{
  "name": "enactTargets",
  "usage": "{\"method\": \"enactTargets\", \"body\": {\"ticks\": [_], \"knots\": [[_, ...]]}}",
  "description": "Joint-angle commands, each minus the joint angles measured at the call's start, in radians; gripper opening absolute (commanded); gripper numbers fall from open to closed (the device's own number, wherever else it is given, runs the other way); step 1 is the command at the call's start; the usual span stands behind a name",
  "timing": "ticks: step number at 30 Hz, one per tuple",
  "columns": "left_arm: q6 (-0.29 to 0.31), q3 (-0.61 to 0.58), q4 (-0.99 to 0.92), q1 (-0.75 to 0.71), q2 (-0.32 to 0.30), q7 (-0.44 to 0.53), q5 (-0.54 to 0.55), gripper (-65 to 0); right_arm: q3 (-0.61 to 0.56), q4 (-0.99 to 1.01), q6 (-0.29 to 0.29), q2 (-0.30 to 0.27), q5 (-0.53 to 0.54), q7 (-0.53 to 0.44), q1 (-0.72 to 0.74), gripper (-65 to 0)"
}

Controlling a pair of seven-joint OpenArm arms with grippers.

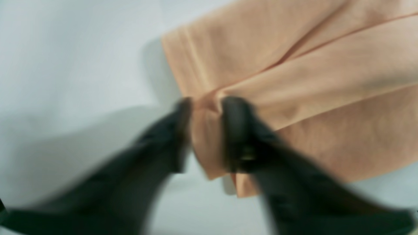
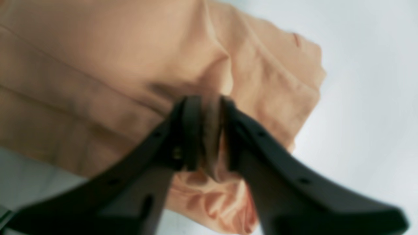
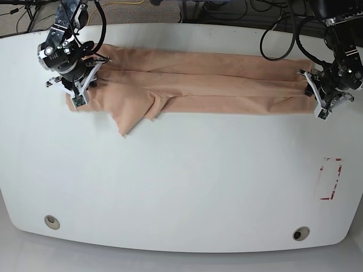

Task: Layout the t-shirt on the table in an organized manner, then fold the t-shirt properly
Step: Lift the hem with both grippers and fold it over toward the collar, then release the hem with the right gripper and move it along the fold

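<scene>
The peach t-shirt (image 3: 198, 82) lies stretched in a long band across the far part of the white table (image 3: 181, 175), with a loose flap hanging toward me at its left-middle. My left gripper (image 1: 205, 107) is slightly open and opening around the t-shirt's edge (image 1: 294, 81) at the base view's right end (image 3: 313, 90). My right gripper (image 2: 209, 107) is slightly open and opening around a bunched fold of the t-shirt (image 2: 130, 65) at the base view's left end (image 3: 85, 76). Both wrist views are blurred. The smiley print is hidden.
A red dashed rectangle mark (image 3: 330, 179) sits at the table's right side. Two round grommet holes (image 3: 52, 221) (image 3: 300, 233) lie near the front edge. Cables run behind the table's far edge.
</scene>
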State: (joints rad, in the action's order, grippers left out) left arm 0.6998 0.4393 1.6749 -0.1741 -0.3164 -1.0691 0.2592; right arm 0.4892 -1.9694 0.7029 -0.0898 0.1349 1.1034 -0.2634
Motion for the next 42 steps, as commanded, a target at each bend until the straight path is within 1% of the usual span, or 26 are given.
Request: {"method": "enactTargets", "body": {"ticks": [1, 2, 3, 5, 6, 9, 10, 14, 17, 19, 20, 22, 28, 37, 42], "knots": [[-0.002, 0.005, 0.017, 0.008, -0.020, 0.013, 0.004, -31.8, 0.004, -0.025, -0.005, -0.009, 0.007, -0.018, -0.001, -36.9], [-0.002, 0.005, 0.017, 0.009, -0.020, 0.013, 0.004, -27.4, 0.012, -0.026, -0.005, -0.009, 0.009, -0.018, -0.003, -32.3], [-0.002, 0.005, 0.018, 0.011, -0.020, 0.013, 0.004, -25.8, 0.021, -0.028, -0.005, -0.009, 0.010, -0.016, -0.003, -29.5], [-0.002, 0.005, 0.024, 0.014, -0.031, 0.013, 0.005, -25.3, 0.049, -0.038, -0.005, -0.009, 0.012, -0.016, -0.001, -24.4], [-0.002, 0.005, 0.026, 0.014, -0.039, 0.013, 0.013, -25.4, 0.062, -0.046, -0.005, -0.008, 0.012, -0.016, 0.000, -23.3], [-0.002, 0.006, 0.055, 0.035, -0.054, -0.001, 0.019, -25.3, 0.090, -0.057, -0.005, 0.008, 0.016, -0.016, 0.009, -23.6], [-0.002, 0.008, 0.077, 0.051, -0.054, -0.015, 0.033, -25.3, 0.098, -0.058, -0.005, 0.009, 0.033, -0.016, 0.020, -23.8], [-0.002, 0.010, 0.138, 0.083, -0.056, -0.073, 0.078, -25.3, 0.111, -0.051, -0.005, -0.008, 0.090, -0.013, 0.060, -24.1], [-0.002, 0.010, 0.173, 0.101, -0.056, -0.093, 0.090, -25.3, 0.105, -0.034, -0.005, -0.001, 0.110, -0.015, 0.100, -23.6], [-0.002, 0.010, 0.175, 0.109, -0.053, -0.095, 0.090, -25.3, 0.099, -0.009, -0.005, 0.012, 0.118, -0.015, 0.134, -23.5], [-0.002, 0.008, 0.173, 0.115, -0.051, -0.095, 0.090, -25.3, 0.084, 0.015, -0.005, 0.028, 0.105, -0.016, 0.163, -23.5], [-0.002, 0.008, 0.173, 0.124, -0.050, -0.095, 0.088, -25.3, 0.068, 0.055, -0.005, 0.035, 0.105, -0.018, 0.195, -23.5], [-0.002, 0.008, 0.172, 0.127, -0.050, -0.095, 0.087, -25.3, 0.036, 0.195, -0.005, 0.040, 0.105, -0.018, 0.293, -23.5], [-0.002, 0.008, 0.170, 0.124, -0.051, -0.092, 0.087, -25.3, 0.035, 0.416, -0.005, 0.040, 0.114, -0.019, 0.415, -23.5], [-0.002, 0.008, 0.170, 0.124, -0.051, -0.092, 0.085, -25.3, 0.024, 0.465, -0.005, 0.046, 0.116, -0.019, 0.441, -23.5]]}}
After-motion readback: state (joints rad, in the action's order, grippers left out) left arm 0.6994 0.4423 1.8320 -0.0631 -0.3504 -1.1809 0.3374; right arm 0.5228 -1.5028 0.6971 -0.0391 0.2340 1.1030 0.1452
